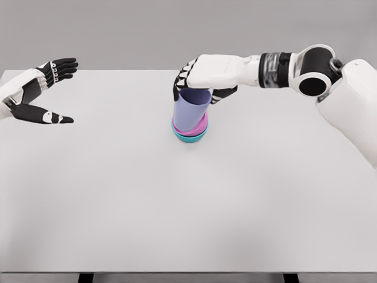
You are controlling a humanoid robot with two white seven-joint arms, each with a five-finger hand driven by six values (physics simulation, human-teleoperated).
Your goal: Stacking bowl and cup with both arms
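Tabletop (177, 224): we keep it steady under the stack.
Bowls (189, 133): teal and pink, nested mid-table.
Cup (191, 111): tilted in the bowls; we level it before letting go.
Right hand (203, 88): grasping the cup's rim.
Left hand (44, 88): released, far left.

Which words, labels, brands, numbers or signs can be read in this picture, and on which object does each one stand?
None: no readable text shows anywhere.
The lavender cup, the pink bowl and the teal bowl under it are plain.
The table is a bare white surface.
The left hand and the right hand carry no lettering; the pale marks on the left hand's fingers are too small to read.
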